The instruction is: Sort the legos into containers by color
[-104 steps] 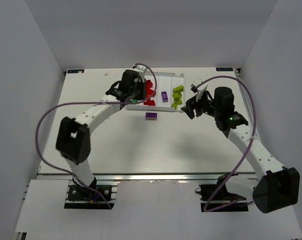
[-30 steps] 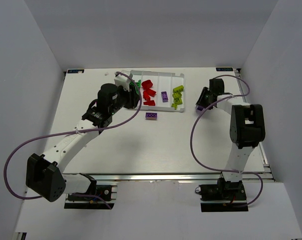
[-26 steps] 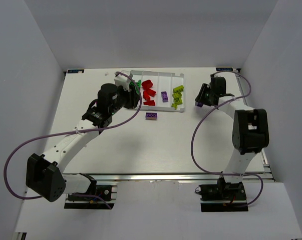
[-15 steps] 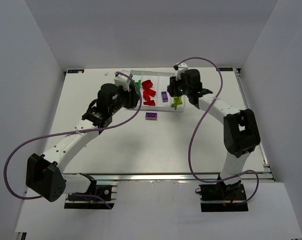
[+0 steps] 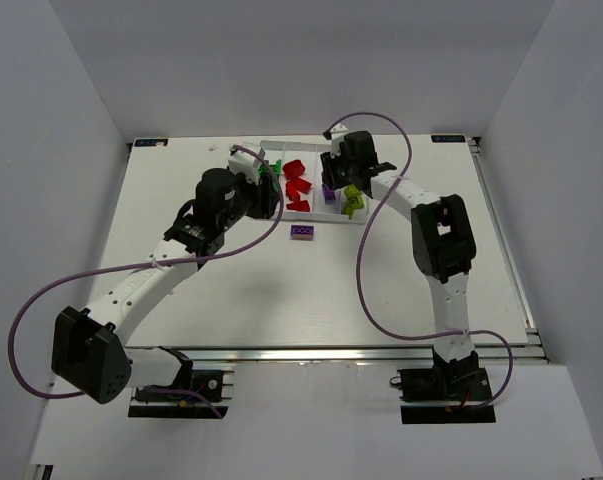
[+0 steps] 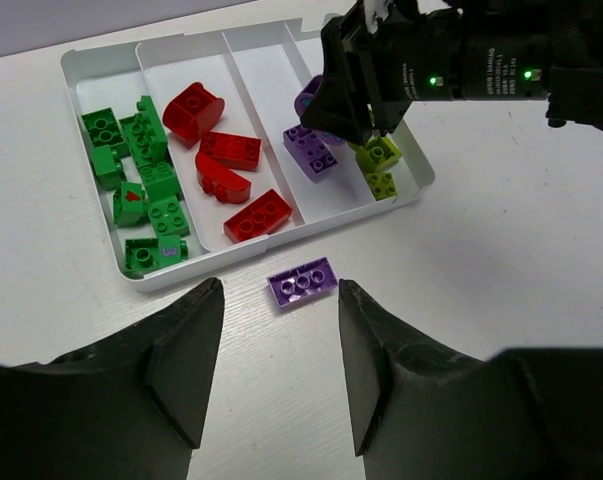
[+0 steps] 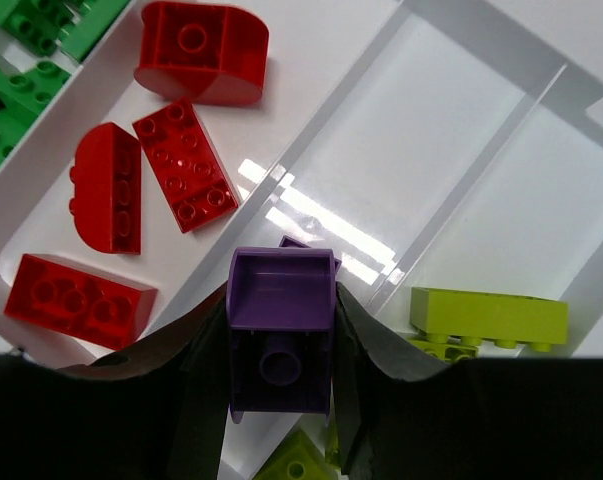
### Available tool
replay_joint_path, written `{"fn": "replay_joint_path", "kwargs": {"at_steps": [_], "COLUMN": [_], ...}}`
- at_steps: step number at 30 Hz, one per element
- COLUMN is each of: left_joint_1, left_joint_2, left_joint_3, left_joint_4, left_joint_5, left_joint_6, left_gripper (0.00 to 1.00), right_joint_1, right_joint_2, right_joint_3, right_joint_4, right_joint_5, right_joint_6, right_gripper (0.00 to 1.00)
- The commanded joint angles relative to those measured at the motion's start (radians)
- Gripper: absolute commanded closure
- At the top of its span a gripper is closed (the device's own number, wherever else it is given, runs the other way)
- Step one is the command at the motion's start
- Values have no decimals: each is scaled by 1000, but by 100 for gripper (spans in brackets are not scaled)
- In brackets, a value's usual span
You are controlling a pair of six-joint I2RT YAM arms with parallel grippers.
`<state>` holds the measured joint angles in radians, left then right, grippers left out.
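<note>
The white tray (image 6: 71,70) has four compartments: green legos (image 6: 136,170), red legos (image 6: 226,150), one purple lego (image 6: 311,152) and yellow-green legos (image 6: 378,155). A flat purple lego (image 6: 302,281) lies loose on the table just in front of the tray (image 5: 316,150). My left gripper (image 6: 279,340) hovers open high up by the tray's left end, nothing between its fingers. My right gripper (image 7: 280,340) is shut on a curved purple lego (image 7: 280,325) and holds it over the tray's purple compartment, between the red legos (image 7: 186,175) and the yellow-green legos (image 7: 486,315).
White walls enclose the table on three sides. In the top view the left gripper (image 5: 269,200) sits by the tray's left end, and the right gripper (image 5: 331,183) reaches across the tray from the right. The loose purple brick (image 5: 302,231) lies between them.
The right gripper has swung left with the purple lego, from the table right of the tray to above the tray's third compartment. The left arm has drawn back and up from the tray.
</note>
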<state>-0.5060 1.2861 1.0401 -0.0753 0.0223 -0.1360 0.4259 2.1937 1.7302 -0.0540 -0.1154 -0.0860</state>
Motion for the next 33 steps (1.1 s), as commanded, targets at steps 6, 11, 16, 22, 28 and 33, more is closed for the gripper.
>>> {"fn": "replay_joint_path", "kwargs": {"at_steps": [6,11,16,22,28,33], "left_joint_1": [4,4,4,4,3,-29], "left_joint_2": [2,9,1,25,132,274], "left_joint_3": [-5,-3,-12,-34,-20,37], "left_joint_4": [0,-1,6,51,51,-12], "left_joint_5": [8,24,25,60,125,88], "left_joint_6": [9,7,-13,-65,-96,-111], "left_gripper": [34,34,18,2,40,75], "right_joint_1": [11,8,10,11,-39,-41], "right_joint_2": [38,-18,-158,-468,-778,-854], "right_joint_3": [74,32,-52,-196,-569,-612], "right_joint_4": [-33,-9,22,162,122,-95], "right_joint_5": [13,26,40,216,-273,-616], "right_joint_6": [9,0,-23,-112,-169,-147], "right_gripper": [11,11,11,11,66,100]}}
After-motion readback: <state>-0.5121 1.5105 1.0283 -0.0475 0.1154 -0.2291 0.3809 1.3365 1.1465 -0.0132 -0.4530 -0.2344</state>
